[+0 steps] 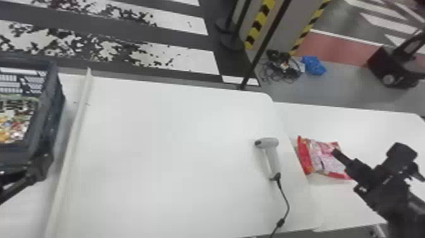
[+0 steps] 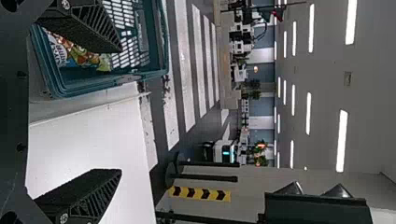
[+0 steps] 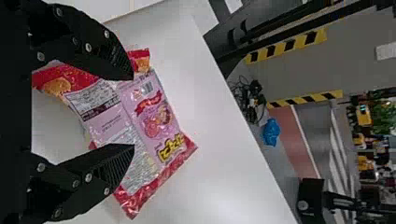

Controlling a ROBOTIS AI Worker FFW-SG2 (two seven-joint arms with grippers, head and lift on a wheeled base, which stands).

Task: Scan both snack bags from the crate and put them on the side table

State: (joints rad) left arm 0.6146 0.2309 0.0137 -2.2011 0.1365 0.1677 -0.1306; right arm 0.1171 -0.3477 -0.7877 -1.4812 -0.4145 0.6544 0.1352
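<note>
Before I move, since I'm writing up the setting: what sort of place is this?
Probably an indoor robot test area staged like a checkout: a handheld scanner, a crate and a red snack bag.

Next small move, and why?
I'd probably ease the left tool over the snack bag in the crate: its fingers are apart, and the red bag lies on the side table, the right tool open over it.
</note>
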